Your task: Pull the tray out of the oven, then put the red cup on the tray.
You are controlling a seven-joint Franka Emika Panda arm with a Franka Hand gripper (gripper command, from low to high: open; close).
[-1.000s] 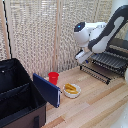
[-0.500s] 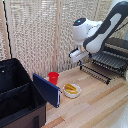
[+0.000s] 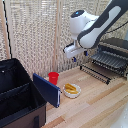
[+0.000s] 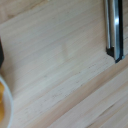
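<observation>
No lettering, label, brand mark, number or sign is showing legibly in either view. The oven (image 3: 116,54), the red cup (image 3: 53,77) and the black soft case (image 3: 17,97) are presenting plain surfaces at this resolution, and the wrist view is showing bare wooden tabletop (image 4: 60,70), the edge of the white bowl of yellow food and an unmarked dark bar (image 4: 114,30).

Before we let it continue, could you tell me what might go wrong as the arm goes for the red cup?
The red cup stands close to the white bowl of yellow food and the case's blue flap; a wide approach might knock either. The gripper hangs high and wide open, so a poorly aligned descent could tip the light cup. The tray and open door jut from the oven, so a low carry may clip them.
</observation>
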